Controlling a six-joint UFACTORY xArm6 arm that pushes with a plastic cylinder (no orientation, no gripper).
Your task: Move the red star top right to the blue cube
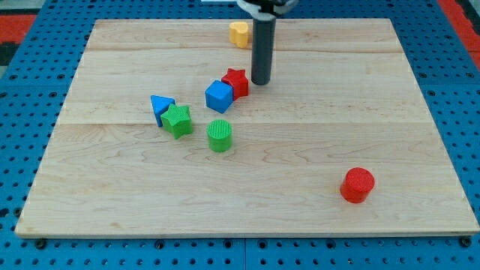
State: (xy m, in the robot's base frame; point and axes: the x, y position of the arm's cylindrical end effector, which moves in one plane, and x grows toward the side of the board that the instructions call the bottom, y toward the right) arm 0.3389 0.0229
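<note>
The red star [236,81] lies near the board's middle top, touching the upper right side of the blue cube [219,97]. My tip [260,82] stands just to the right of the red star, close to it or touching it. The rod rises straight up from there to the view's top.
A yellow block [239,34] sits near the top edge, left of the rod. A blue triangle [160,107] and a green star [178,120] touch each other left of the cube. A green cylinder [220,136] lies below the cube. A red cylinder [357,185] sits at the lower right. The wooden board [375,112] rests on a blue pegboard.
</note>
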